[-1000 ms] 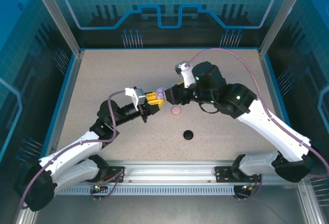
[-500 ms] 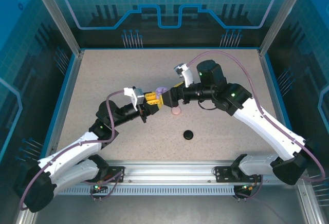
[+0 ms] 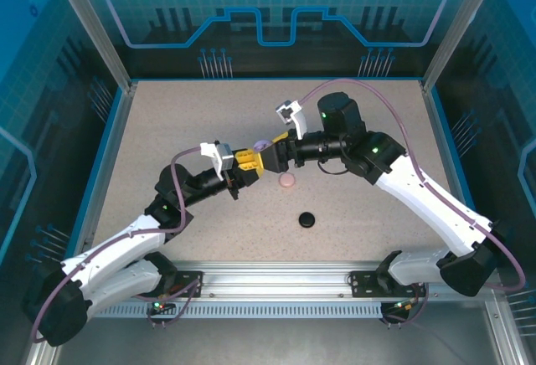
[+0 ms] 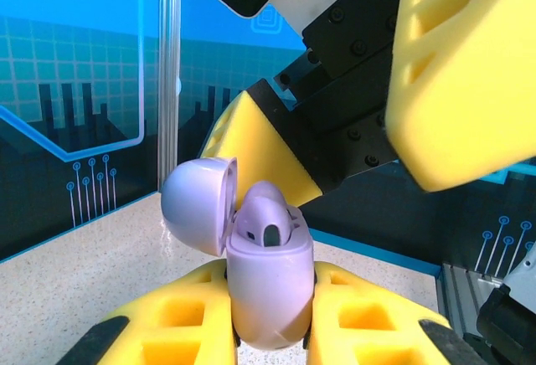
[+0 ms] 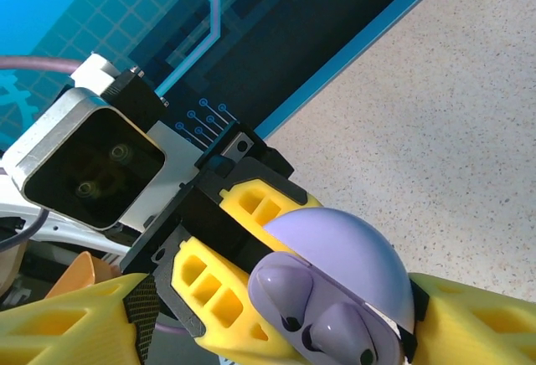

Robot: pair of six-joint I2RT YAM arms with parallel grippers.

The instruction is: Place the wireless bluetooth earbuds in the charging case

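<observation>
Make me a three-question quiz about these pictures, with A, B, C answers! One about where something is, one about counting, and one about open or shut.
1. Where is the lilac case?
A) inside a drawer
B) pinched in the left claw
C) up on a shelf

2. How many round cases lie on the table?
A) one
B) two
C) five

3. How is the lilac case's lid?
A) flipped open
B) shut tight
C) missing

Answers:
1 is B: the left claw's yellow fingers squeeze the lilac case from both sides, up off the table.
2 is B: a pink case and a black case lie there, apart from each other.
3 is A: the lid stands tipped back on its hinge, and a lilac earbud pokes out of the top.
</observation>
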